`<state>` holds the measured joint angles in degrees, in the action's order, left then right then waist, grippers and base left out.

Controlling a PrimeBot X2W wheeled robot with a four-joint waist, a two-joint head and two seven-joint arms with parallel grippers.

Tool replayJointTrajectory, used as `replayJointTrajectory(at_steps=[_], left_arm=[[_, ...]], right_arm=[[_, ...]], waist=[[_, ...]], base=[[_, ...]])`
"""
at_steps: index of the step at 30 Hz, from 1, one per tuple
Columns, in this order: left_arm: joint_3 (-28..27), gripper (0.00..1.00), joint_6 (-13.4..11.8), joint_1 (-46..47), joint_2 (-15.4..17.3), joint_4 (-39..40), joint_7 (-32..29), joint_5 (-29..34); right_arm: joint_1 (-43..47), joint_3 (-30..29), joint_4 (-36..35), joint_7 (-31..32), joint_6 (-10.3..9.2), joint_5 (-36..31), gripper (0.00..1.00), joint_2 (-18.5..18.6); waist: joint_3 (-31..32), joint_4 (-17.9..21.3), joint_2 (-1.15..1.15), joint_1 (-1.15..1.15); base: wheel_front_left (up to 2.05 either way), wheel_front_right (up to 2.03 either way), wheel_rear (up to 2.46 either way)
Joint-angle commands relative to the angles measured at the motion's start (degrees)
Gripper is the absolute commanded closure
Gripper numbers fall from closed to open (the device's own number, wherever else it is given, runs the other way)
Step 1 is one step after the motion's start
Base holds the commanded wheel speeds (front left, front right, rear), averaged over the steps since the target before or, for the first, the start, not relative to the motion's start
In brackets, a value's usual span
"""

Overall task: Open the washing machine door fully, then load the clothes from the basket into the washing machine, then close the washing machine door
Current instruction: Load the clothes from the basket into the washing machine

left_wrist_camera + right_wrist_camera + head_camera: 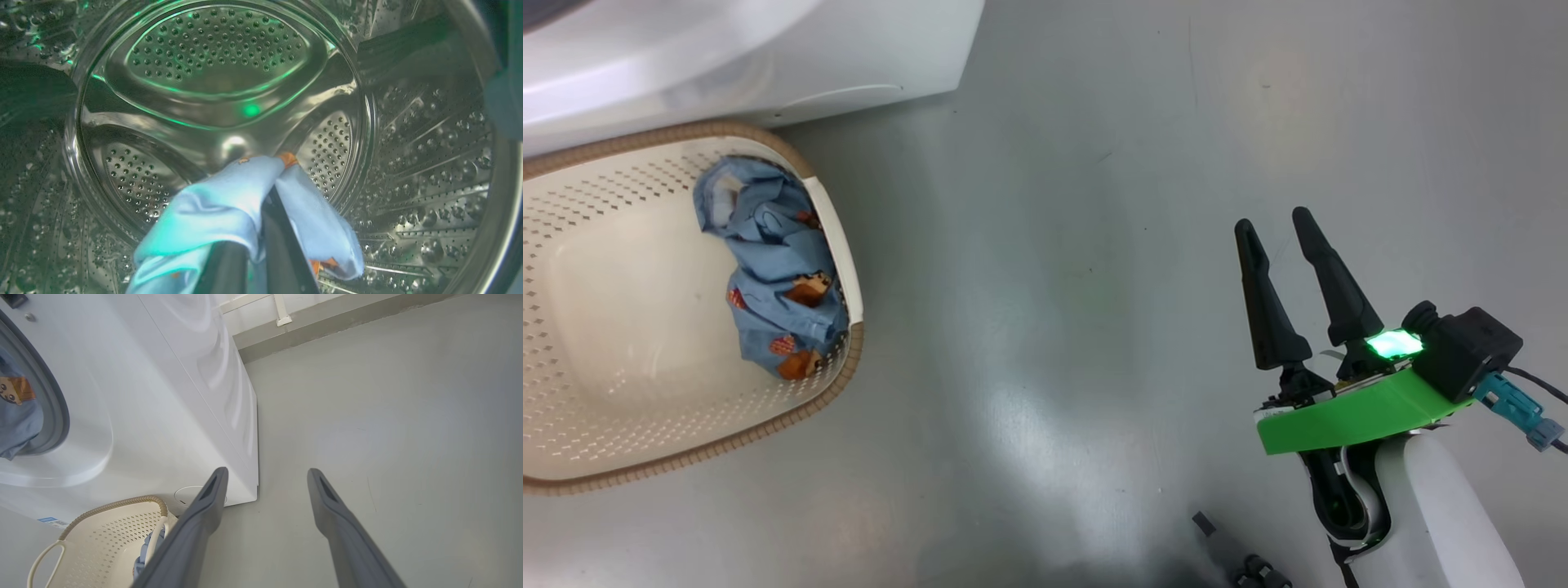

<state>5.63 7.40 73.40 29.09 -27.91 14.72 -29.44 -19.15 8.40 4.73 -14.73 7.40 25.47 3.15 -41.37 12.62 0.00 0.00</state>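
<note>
In the left wrist view my left gripper (pixel 265 204) is deep inside the perforated steel drum (pixel 220 61), shut on a light blue garment (pixel 220 204) that drapes over both fingers. More light blue clothes (pixel 776 269) lie against the right wall of the cream basket (pixel 841 376), which stands on the floor before the white washing machine (pixel 768 57). Blue cloth (pixel 18 416) hangs at the grey rubber-ringed opening (pixel 57 404). My right gripper (pixel 1274 224) hovers open over bare floor, well right of the basket, holding nothing. The door is out of view.
Grey floor (pixel 1054 286) stretches to the right of the machine and basket. A wall skirting (pixel 327 322) runs behind the machine. A dark part of my base (pixel 1241 563) shows at the bottom edge of the head view.
</note>
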Motion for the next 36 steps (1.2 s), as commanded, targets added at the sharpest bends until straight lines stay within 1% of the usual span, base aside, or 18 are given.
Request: replayJointTrajectory(at_steps=[1,4,5,6,7,8,10,13,15,18,25,36], left_arm=[[-1.26,1.00,0.09,0.44,2.68,1.68,0.28,0.40],[-0.38,1.00,0.09,0.51,2.77,1.67,0.28,0.92],[0.50,1.00,0.09,-0.34,2.45,-0.50,0.28,0.37],[1.53,0.80,0.09,-0.94,2.33,-2.87,0.28,-0.45],[3.13,0.50,0.09,-1.39,2.34,-5.65,0.28,-1.36],[5.03,0.00,0.09,-1.43,2.60,-7.79,0.28,-2.02],[7.69,0.00,0.09,-1.08,2.73,-11.86,0.28,-4.17],[11.41,0.00,0.09,-0.18,2.95,-15.61,0.28,-7.20],[13.21,0.00,0.09,0.36,3.23,-16.56,0.28,-8.64],[13.97,0.00,0.09,0.23,3.22,-17.19,0.28,-10.68],[13.75,0.00,0.09,-3.17,2.09,-16.16,0.28,-13.20],[8.43,0.00,0.09,-12.77,-0.42,-9.45,0.28,-10.86]], right_arm=[[0.50,1.20,-1.25,-0.27,0.09,0.78,0.00,-0.27],[0.43,1.21,-1.29,-0.27,0.09,0.85,0.00,-0.27],[0.41,1.32,-1.20,-0.27,0.09,0.96,0.00,-0.27],[0.48,1.37,-1.13,-0.27,0.09,1.01,0.00,-0.27],[0.59,1.43,-1.06,-0.27,0.09,1.07,0.00,-0.27],[0.70,1.51,-1.01,-0.27,0.09,1.10,0.00,-0.27],[0.92,1.55,-0.98,-0.27,0.09,1.10,0.00,-0.27],[1.18,1.37,-0.96,-0.27,0.09,0.90,0.00,-0.27],[1.19,1.16,-0.92,-0.27,0.09,0.71,0.00,-0.27],[1.04,0.88,-0.85,-0.27,0.09,0.42,0.00,-0.27],[1.24,0.13,-0.75,-0.27,0.09,-0.36,0.00,-0.27],[1.61,-1.04,-0.94,-0.27,0.09,-1.21,0.00,-0.27]], waist=[[-0.03,0.05,0.00,0.00],[-0.16,0.09,0.00,0.00],[0.03,0.12,0.00,0.00],[0.22,0.10,0.00,0.00],[0.44,0.09,0.00,0.00],[0.59,0.06,0.00,0.00],[0.83,-0.08,0.00,0.00],[1.00,-0.46,0.00,0.00],[1.01,-0.77,0.00,0.00],[1.20,-1.24,0.00,0.00],[2.14,-2.71,0.00,0.00],[3.03,-4.70,0.00,0.00]], base=[[0.00,0.00,0.00],[0.00,0.00,0.00],[0.00,0.00,0.00],[0.00,0.00,0.00],[0.00,0.00,0.00],[0.00,0.00,0.00],[0.00,0.00,0.00],[0.00,0.00,0.00],[0.00,0.00,0.00],[0.00,0.00,0.00],[0.00,0.00,0.00],[0.00,0.00,0.00]])
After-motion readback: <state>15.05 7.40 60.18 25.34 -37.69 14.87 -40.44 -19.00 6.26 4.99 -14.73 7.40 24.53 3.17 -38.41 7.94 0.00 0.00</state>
